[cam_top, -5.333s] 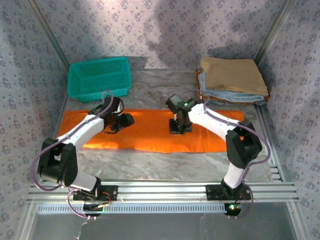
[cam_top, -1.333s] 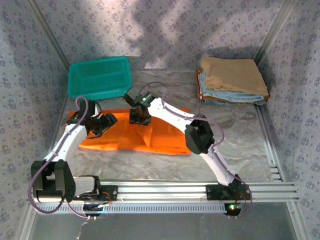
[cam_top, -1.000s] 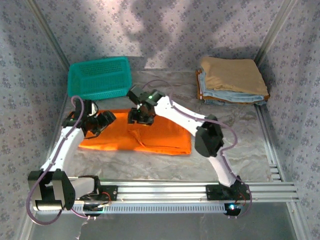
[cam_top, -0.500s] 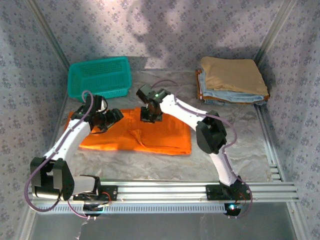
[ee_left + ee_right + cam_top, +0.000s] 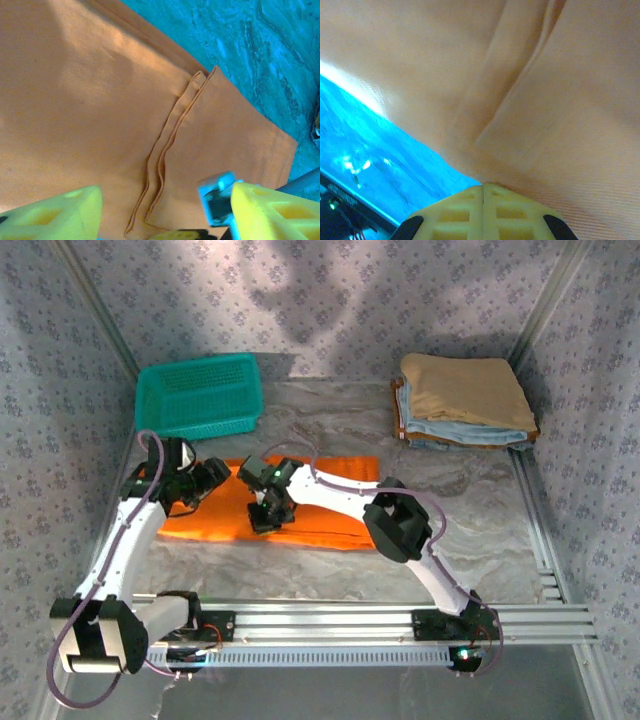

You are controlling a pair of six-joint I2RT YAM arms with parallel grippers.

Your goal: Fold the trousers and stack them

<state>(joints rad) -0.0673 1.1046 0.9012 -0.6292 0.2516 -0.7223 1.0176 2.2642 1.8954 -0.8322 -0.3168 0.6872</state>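
The orange trousers lie folded in a flat rectangle on the table, left of centre. My left gripper hangs over their far left part, open; in the left wrist view its yellow fingers stand wide apart over the cloth, where a doubled hem edge runs down the middle. My right gripper is down on the trousers near their front edge. In the right wrist view its gripper is shut, the tips pressed against the orange cloth, and no cloth shows between them.
A teal basket stands at the back left, just behind the trousers. A stack of folded tan and light blue garments sits at the back right. Bare marbled table lies to the right of the trousers. Patterned walls close in both sides.
About the right third of the long trousers has been folded leftward. In the last second my right gripper moved from their far edge to the near-left part and shut. My left gripper shifted slightly left.
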